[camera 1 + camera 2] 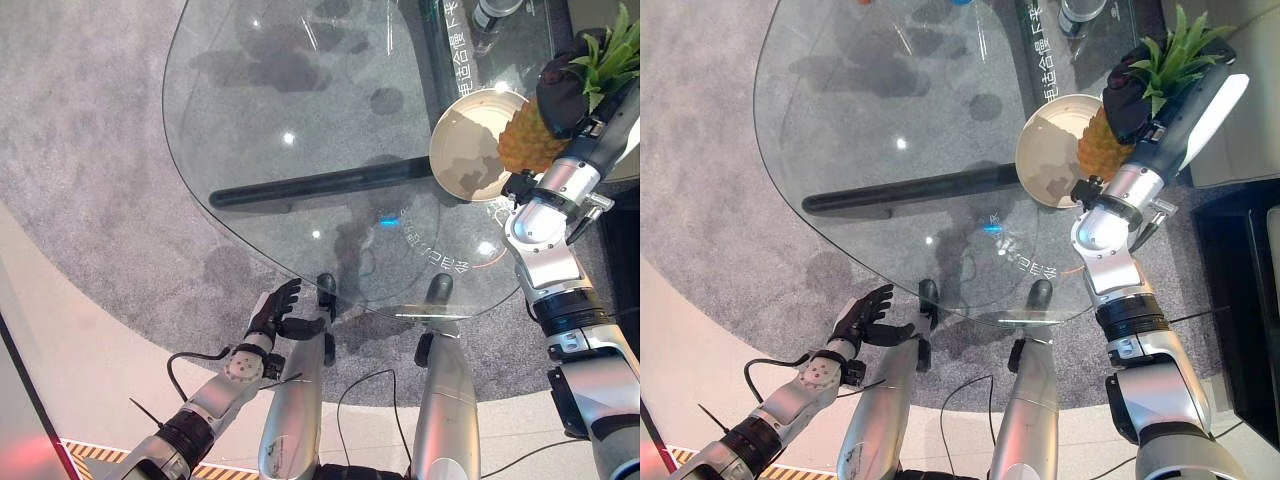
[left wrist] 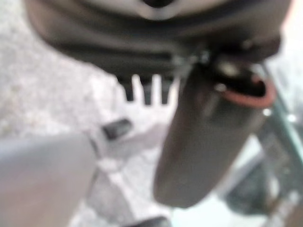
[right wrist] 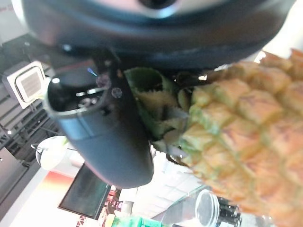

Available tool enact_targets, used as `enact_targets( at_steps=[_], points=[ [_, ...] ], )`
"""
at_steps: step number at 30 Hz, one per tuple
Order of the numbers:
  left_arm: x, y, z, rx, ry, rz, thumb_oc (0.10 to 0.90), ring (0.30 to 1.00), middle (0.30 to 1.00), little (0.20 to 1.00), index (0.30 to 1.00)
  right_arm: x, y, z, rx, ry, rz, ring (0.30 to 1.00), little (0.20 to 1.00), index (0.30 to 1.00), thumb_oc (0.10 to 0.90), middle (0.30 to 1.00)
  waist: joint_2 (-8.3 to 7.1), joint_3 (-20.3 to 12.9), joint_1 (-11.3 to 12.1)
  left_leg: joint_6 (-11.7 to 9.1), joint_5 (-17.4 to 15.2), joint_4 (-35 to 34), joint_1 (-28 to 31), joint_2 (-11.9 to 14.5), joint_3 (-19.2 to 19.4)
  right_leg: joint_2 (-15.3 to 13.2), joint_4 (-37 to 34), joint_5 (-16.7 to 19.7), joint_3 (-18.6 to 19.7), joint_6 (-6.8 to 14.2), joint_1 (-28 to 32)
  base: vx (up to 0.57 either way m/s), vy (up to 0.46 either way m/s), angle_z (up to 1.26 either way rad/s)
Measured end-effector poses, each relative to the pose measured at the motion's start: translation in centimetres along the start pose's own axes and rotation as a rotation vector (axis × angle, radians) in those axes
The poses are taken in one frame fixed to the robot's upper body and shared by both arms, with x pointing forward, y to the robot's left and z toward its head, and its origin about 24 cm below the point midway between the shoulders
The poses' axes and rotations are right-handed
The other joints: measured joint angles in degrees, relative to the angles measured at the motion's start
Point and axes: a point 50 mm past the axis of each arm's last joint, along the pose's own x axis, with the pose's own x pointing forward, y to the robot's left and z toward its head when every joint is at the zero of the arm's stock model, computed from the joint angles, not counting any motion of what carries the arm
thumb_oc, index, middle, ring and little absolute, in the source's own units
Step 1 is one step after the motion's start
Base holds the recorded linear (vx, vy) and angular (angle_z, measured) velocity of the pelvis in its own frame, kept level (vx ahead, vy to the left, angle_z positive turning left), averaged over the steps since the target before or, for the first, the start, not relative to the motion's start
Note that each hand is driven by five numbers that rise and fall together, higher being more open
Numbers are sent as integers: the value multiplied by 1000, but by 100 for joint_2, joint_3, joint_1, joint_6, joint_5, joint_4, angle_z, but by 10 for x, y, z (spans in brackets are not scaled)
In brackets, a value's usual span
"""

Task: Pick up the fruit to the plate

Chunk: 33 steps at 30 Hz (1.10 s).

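Observation:
A pineapple [image 1: 527, 140] with a green leafy crown [image 1: 608, 55] hangs over the right part of a round cream plate [image 1: 465, 150] on the glass table [image 1: 300, 120]. My right hand [image 1: 562, 92] is shut on the pineapple near its crown, and the right wrist view shows the thumb [image 3: 102, 137] beside the fruit's scaly body [image 3: 246, 137]. My left hand [image 1: 277, 310] hangs low beside the table's near edge, fingers relaxed and holding nothing.
The glass table has a rounded near edge [image 1: 380, 310] and a dark bar [image 1: 320, 185] beneath it. A bottle [image 1: 492, 14] stands at the table's far side behind the plate. Grey carpet [image 1: 90, 180] lies to the left.

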Motion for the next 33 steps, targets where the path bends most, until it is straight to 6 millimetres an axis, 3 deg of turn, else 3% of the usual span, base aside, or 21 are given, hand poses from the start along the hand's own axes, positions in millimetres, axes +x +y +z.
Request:
enact_targets(
  at_steps=[6, 15, 24, 33],
  points=[
    [0, -3, -16, -36, 55, 30, 800, 900, 900, 900, 900, 4, 3, 4, 25, -15, -5, 300, 200, 300, 100, 300, 8, -5, 78, -4, 61, -4, -281, -13, -14, -20, 90, -1, 4, -5, -313, 5, 34, 2],
    [-2, -3, -21, -45, 58, 32, 800, 900, 900, 900, 900, 8, 4, 2, 41, -19, -23, 300, 200, 300, 100, 300, 9, -5, 210, -6, 111, -18, -497, -26, -45, -29, 115, 3, -10, -11, -532, 8, 11, 0],
    [-1, -4, -24, -62, 58, 41, 800, 900, 900, 900, 900, 11, 14, 29, 107, -119, 7, 300, 200, 300, 100, 300, 8, -5, 204, -6, 112, -13, -506, -30, -57, -33, 123, 1, -21, -8, -533, 0, 0, 0],
    [-1, -10, -24, -73, 46, 31, 800, 900, 900, 900, 900, 11, 13, 14, 25, -78, 7, 300, 200, 300, 100, 300, 9, -5, 230, -45, 177, -13, -723, -35, -199, -53, 223, -78, -148, -2, -712, 7, 2, 5]
  ],
)
